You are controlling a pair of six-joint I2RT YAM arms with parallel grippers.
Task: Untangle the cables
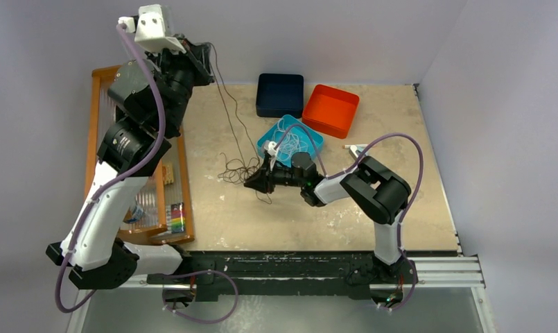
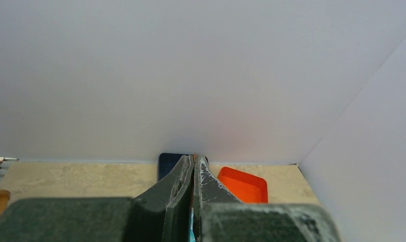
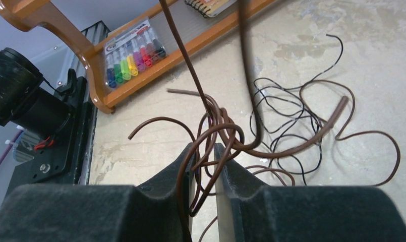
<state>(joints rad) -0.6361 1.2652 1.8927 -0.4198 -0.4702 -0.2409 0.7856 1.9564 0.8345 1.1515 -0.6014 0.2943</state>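
Observation:
A tangle of thin brown and black cables (image 1: 238, 170) lies mid-table. My left gripper (image 1: 208, 50) is raised high at the back left and is shut on one brown strand (image 1: 227, 104), which hangs down to the tangle. The left wrist view shows the jaws (image 2: 193, 159) pressed together with a brown tip between them. My right gripper (image 1: 250, 184) is low at the tangle's right side. In the right wrist view its jaws (image 3: 205, 148) stand narrowly apart with brown cable loops (image 3: 218, 126) between them, not pinched. A thinner black cable (image 3: 341, 50) spreads behind. White cables (image 1: 293, 142) fill a teal tray.
The teal tray (image 1: 265, 139) sits just behind the right gripper, with a navy box (image 1: 279, 94) and an orange tray (image 1: 330, 109) at the back. A wooden rack (image 1: 186, 180) holding markers (image 3: 132, 53) lines the left edge. White walls enclose the back and right.

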